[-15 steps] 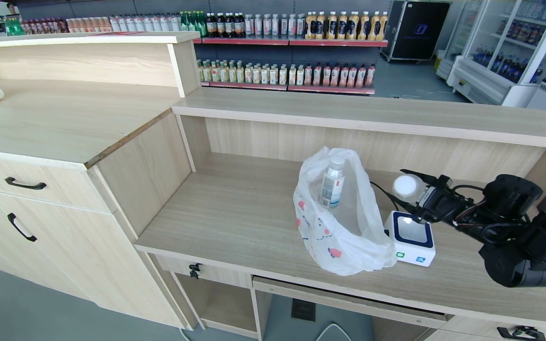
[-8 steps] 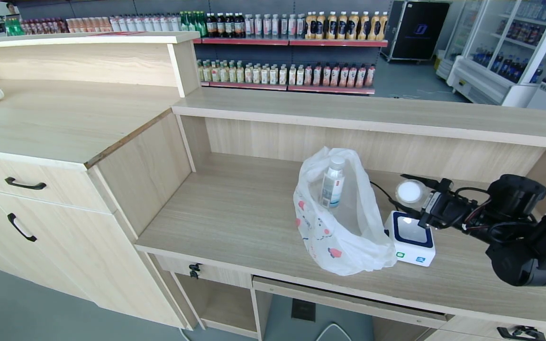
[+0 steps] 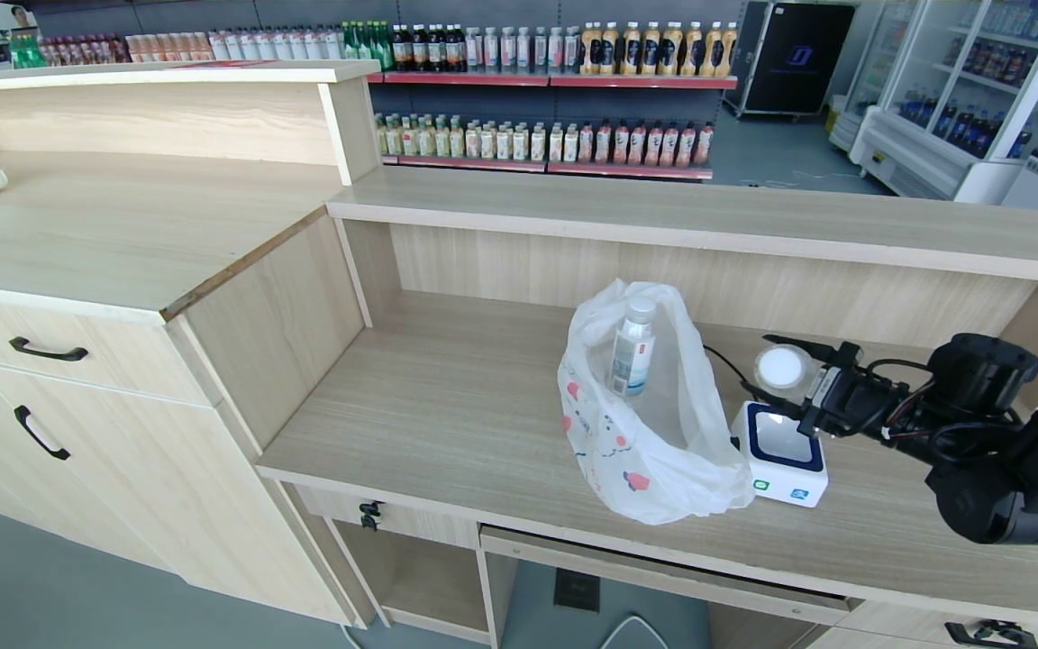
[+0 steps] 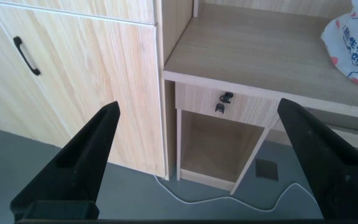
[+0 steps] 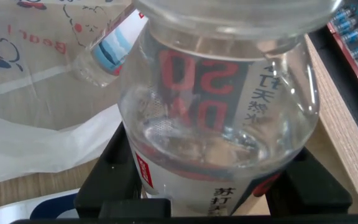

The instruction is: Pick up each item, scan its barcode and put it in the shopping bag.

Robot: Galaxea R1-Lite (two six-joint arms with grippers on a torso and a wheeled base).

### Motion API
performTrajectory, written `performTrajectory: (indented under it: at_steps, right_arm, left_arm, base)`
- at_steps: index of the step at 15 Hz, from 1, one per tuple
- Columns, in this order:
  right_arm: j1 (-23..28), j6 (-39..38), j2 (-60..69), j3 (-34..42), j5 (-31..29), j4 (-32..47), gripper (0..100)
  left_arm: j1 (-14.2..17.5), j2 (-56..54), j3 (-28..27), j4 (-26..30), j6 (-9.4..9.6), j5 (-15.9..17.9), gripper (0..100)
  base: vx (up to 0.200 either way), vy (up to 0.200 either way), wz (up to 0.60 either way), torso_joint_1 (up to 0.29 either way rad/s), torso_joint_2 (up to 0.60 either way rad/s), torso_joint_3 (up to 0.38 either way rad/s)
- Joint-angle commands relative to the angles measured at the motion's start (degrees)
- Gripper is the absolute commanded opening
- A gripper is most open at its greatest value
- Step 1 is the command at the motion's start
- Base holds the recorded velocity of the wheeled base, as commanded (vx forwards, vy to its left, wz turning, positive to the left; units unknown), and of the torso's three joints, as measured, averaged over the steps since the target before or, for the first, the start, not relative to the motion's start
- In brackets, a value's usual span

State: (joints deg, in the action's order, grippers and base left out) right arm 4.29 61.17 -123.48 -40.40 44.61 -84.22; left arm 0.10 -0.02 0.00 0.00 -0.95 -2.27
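**A:** Right gripper (image 3: 777, 370) first. What has it got?

**B:** It is closed around a clear bottle (image 5: 216, 137), with a finger clamped on either side of the body. The left gripper (image 4: 197, 106) is spread wide and holds nothing. It is raised above desk height, facing the desk's front and a cupboard door (image 4: 73, 68).

**A:** And the layout, big to small?

**B:** The desk (image 3: 465, 397) carries everything. The shopping bag (image 3: 636, 460) stands open near the front edge, right of the middle, with a bagged bottle (image 3: 632, 351) upright inside. The scanner (image 3: 785, 451) sits against the bag's right side, also near the front edge. The held bottle hangs just above the scanner's window, apart from it.

**A:** How will it handle?

**B:** My guess is that it holds clear liquid, so it is moderately heavy. The plastic is smooth and likely slippery, and the walls would give under a hard squeeze, but it isn't fragile. The body around the label is the sensible place to hold it, and that is about where the fingers sit.

**A:** Which way does it point?

**B:** In the head view its round white end, which I take for the cap, faces almost straight at the camera. So the long axis seems to run steeply up and back toward the desk's front edge, with the other end aimed down at the scanner. I can't tell whether the barcode faces the window.
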Motion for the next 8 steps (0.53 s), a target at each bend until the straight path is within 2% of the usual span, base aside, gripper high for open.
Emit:
performTrajectory:
  at_steps: [1, 8]
  right_arm:
    - [-0.42, 0.0, -0.8, -0.21, 0.13, 0.03, 0]
    - [-1.48, -0.09, -1.59, -0.38, 0.13, 0.38, 0]
  left_arm:
    - [-0.01, 0.02, 0.0, 0.0, -0.02, -0.02, 100]
    - [-0.01, 0.02, 0.0, 0.0, -0.02, -0.02, 100]
  base:
    - [0.0, 0.0, 0.0, 0.0, 0.0, 0.0]
    - [0.0, 0.0, 0.0, 0.0, 0.0, 0.0]
